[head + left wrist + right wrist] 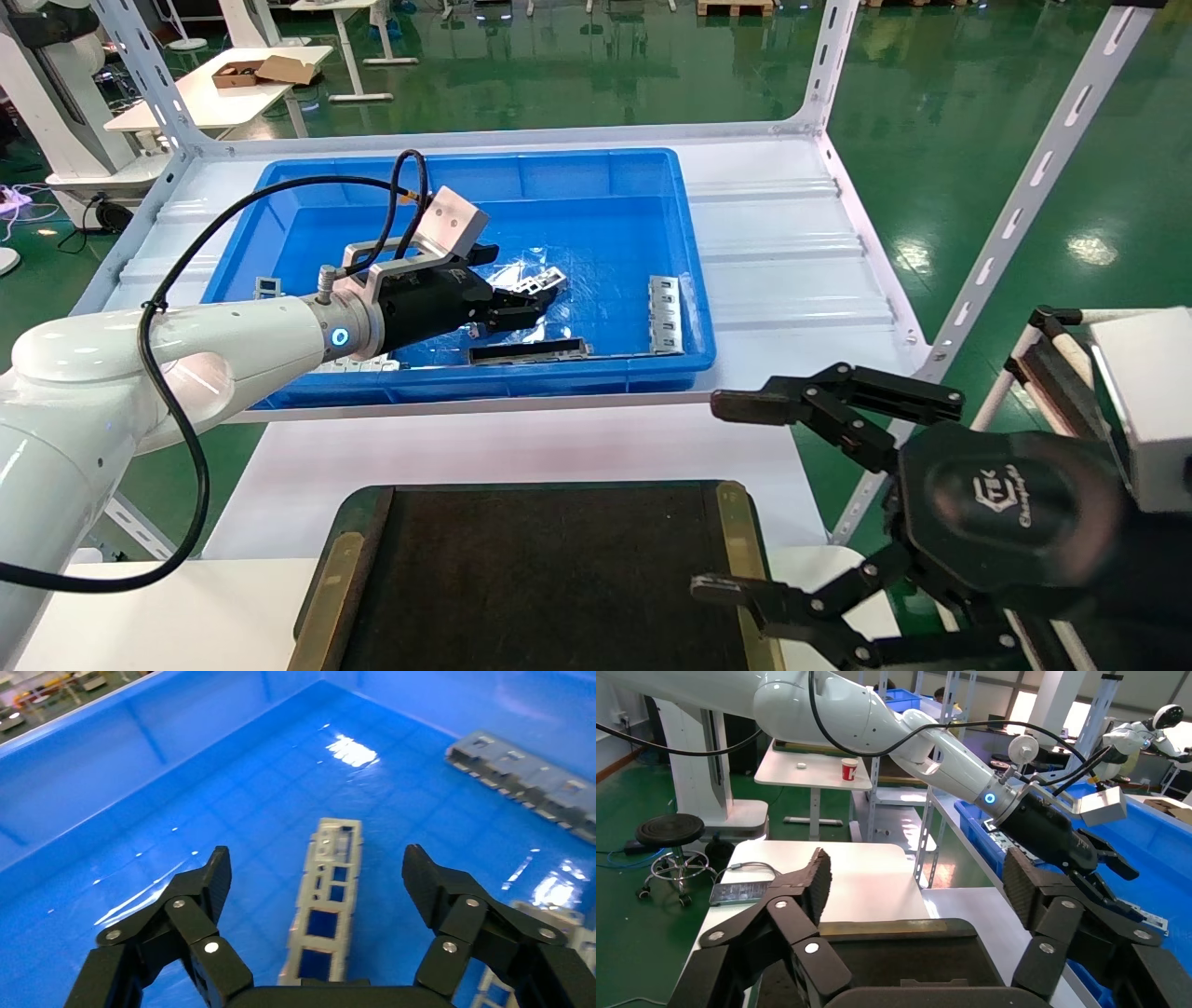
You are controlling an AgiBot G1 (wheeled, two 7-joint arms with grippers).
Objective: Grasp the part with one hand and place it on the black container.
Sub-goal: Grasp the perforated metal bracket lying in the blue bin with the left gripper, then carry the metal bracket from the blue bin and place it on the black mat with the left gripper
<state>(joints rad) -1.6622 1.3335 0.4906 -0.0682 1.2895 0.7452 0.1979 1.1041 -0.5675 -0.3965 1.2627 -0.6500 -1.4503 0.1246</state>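
The part, a narrow silvery bar with a row of rectangular cutouts, lies on the floor of the blue bin. My left gripper is open just above it, one finger on each side, neither touching. In the head view this gripper is low inside the bin, over the part. The black container, a flat dark tray with brass-olive side strips, lies at the table's near edge. My right gripper is open and empty beside the tray's right edge; the tray also shows in the right wrist view.
Another silvery bar lies along the bin's right wall and shows in the left wrist view. A dark channel bar lies near the bin's front wall. More grey pieces lie at the bin's left. White shelf posts stand right.
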